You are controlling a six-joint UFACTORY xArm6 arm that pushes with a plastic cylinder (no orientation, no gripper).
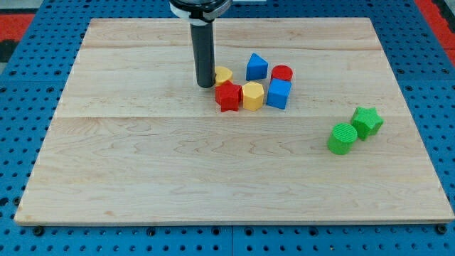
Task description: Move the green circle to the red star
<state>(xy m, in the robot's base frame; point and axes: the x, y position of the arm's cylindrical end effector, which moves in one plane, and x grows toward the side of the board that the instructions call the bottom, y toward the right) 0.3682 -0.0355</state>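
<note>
My tip [205,85] rests on the wooden counter [142,163], in the upper middle of the board. The rod stands upright above it. I carry no claw, only this rod, so nothing is grasped and no claw state applies.

Ordered from the view's left to the view's right, relative to my tip:

1. Yellow block [223,75]: touching or just beside my tip on the view's right. Its shape is partly hidden by the rod and by the block below it, so I cannot name it.
2. Red star [228,97]: just to the right of and below my tip, touching the yellow block above it.
3. Yellow hexagon [252,95]: right of the red star, touching it.
4. Blue block [257,67]: right of my tip and slightly above, with a peaked top.
5. Blue cube [278,93]: right of the yellow hexagon, touching it.
6. Red cylinder [282,72]: directly above the blue cube.
7. Green circle [343,138]: well apart from my tip, far to the right and lower, well apart from the red star.
8. Green star [367,121]: just right of and above the green circle, touching it or nearly so.
</note>
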